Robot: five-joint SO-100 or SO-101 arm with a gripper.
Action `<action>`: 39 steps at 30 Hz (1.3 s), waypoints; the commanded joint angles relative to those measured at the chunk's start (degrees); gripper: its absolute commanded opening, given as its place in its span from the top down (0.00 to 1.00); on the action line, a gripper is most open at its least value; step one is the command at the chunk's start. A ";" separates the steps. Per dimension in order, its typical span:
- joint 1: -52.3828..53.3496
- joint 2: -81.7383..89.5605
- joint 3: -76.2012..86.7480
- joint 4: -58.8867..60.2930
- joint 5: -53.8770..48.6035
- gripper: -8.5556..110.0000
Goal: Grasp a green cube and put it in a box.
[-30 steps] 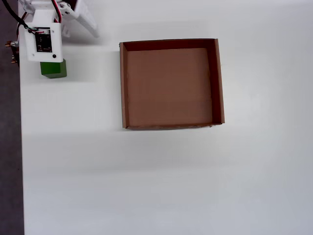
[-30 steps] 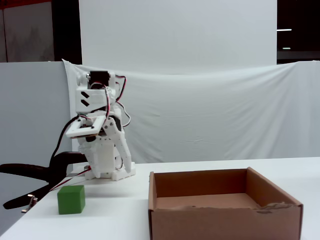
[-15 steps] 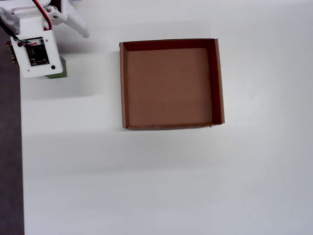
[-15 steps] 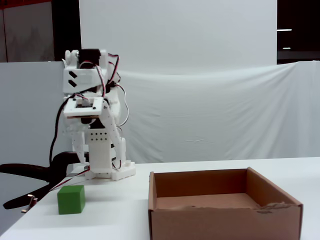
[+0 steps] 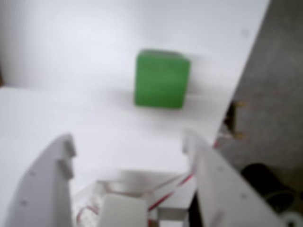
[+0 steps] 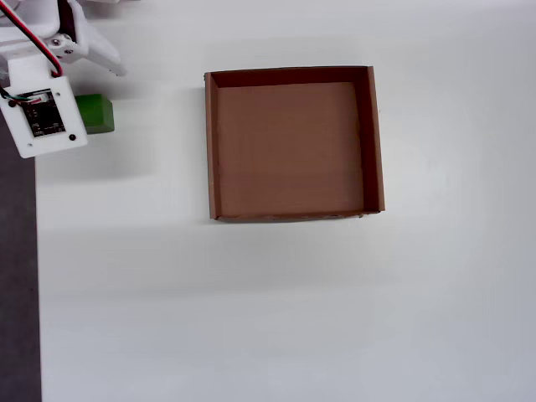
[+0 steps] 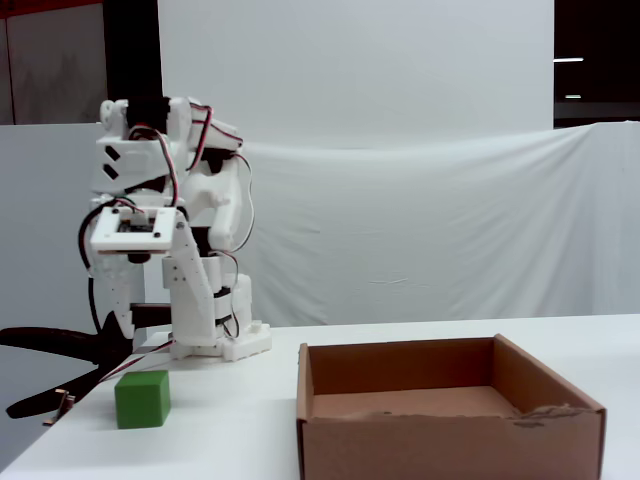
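The green cube (image 5: 161, 79) sits on the white table, ahead of my gripper (image 5: 129, 144) and apart from it in the wrist view. The jaws stand wide open with nothing between them. In the fixed view the gripper (image 7: 150, 335) hangs above the cube (image 7: 141, 398). In the overhead view the cube (image 6: 95, 113) lies at the far left, partly under the arm's wrist board (image 6: 42, 117). The brown cardboard box (image 6: 373, 142) stands empty to the right of the cube; it also shows in the fixed view (image 7: 450, 440).
The table's left edge runs just beside the cube (image 6: 35, 251), with dark floor beyond. The arm's base (image 7: 215, 340) stands behind the cube. A black stand leg (image 7: 50, 345) lies off the table's edge.
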 commanded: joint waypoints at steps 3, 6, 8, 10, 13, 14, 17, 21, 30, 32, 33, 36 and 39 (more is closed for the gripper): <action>2.99 -2.64 -4.92 -2.02 -3.43 0.64; 3.60 -4.13 -5.10 -3.69 -3.60 0.64; 3.78 -5.01 -4.39 -5.45 -3.69 0.64; 3.78 -5.80 -3.25 -7.82 -3.69 0.64; 3.87 -7.29 -1.93 -10.72 -3.69 0.64; 3.87 -7.73 -1.67 -11.43 -3.60 0.64; 3.60 -8.26 0.53 -14.41 -3.52 0.64; 3.08 -7.82 3.96 -17.40 -2.99 0.64; 1.76 -7.65 6.06 -18.02 -2.72 0.65; 1.58 -8.09 6.50 -18.63 -2.72 0.66; 1.58 -8.35 6.77 -19.16 -2.72 0.66; 1.58 -9.40 7.21 -20.39 -2.72 0.66; 1.58 -10.55 7.38 -21.36 -2.55 0.67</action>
